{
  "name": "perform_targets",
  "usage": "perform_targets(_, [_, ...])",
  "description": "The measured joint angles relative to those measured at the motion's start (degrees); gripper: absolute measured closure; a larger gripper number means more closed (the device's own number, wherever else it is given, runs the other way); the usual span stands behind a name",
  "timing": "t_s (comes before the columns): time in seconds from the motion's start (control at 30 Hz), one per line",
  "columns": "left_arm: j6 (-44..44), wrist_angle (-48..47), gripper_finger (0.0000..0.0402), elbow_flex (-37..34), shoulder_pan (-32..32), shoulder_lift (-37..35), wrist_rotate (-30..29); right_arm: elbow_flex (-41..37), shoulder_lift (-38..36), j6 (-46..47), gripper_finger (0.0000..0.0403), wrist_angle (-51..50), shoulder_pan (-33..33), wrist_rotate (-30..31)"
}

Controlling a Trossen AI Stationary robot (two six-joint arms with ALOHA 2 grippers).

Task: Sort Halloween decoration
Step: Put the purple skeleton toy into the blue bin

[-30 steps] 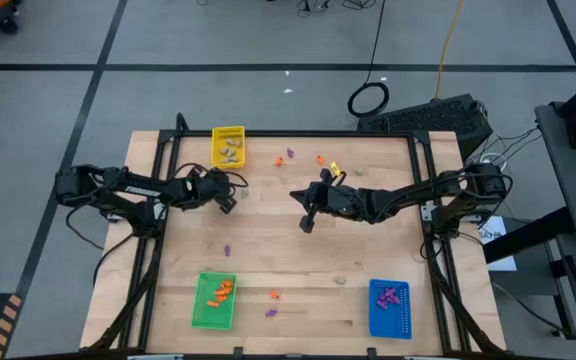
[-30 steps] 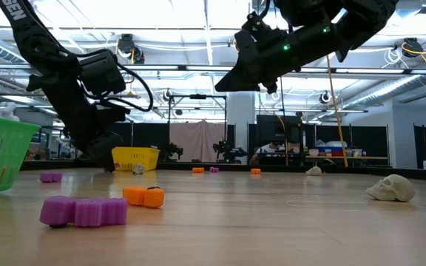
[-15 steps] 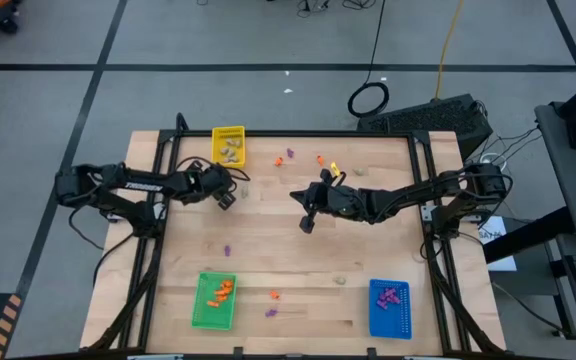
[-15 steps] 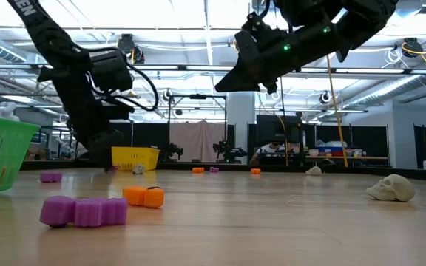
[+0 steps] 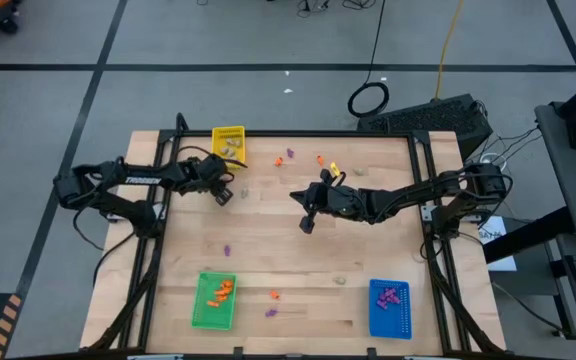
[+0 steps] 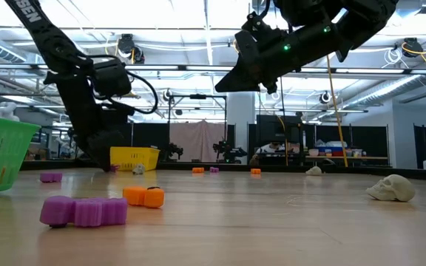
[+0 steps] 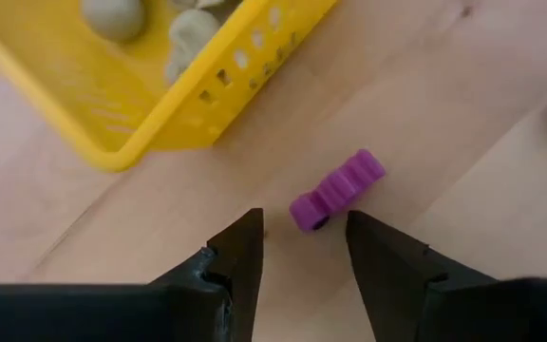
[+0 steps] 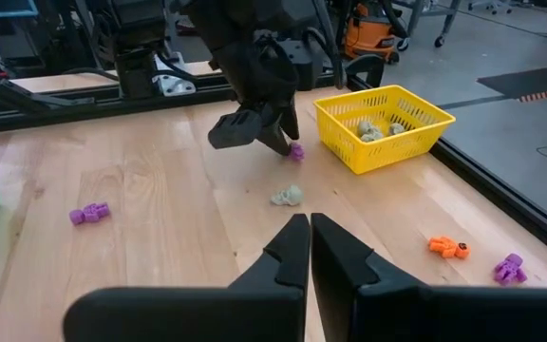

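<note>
Since the earlier high view, only the left arm has shifted: its left gripper has slid slightly up toward the yellow perforated plastic tray near the top of the table, while the right gripper hangs unchanged at centre frame. Small orange trinkets lie scattered upper centre. The green plastic tray and blue plastic tray sit along the bottom edge.

From the low view, the left arm reaches down, its tip still low just left of the yellow tray, at mid-left. A beige skull-shaped trinket rests at lower right.

Looking through the left wrist view, the fingers stand spread, with a small purple ribbed trinket lying on the wood just ahead of the gap, beside the yellow tray's corner at upper left.

Seen in the right wrist view, the right gripper's fingers are pressed together, holding nothing. The move reads as lining up on the purple piece, which belongs in another tray.
</note>
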Motion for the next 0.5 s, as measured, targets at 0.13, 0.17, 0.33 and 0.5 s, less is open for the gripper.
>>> perform_targets(0.13, [3.5,0.4,0.0283,0.2,0.6,0.8,3.1,0.0,0.0,0.0,0.0403,0.0,0.0,0.0])
perform_targets(0.17, [4.6,0.6,0.0297,0.2,0.6,1.2,3.8,0.0,0.0,0.0,0.0403,-0.2,0.0,0.0])
perform_targets(0.33, [9.6,1.1,0.0384,0.1,0.3,1.9,5.9,0.0,0.0,0.0,0.0403,-1.5,0.1,0.0])
perform_targets(0.5, [12.1,1.9,0.0399,0.0,0.0,0.8,9.1,0.0,0.0,-1.8,0.0403,-3.5,1.7,0.0])
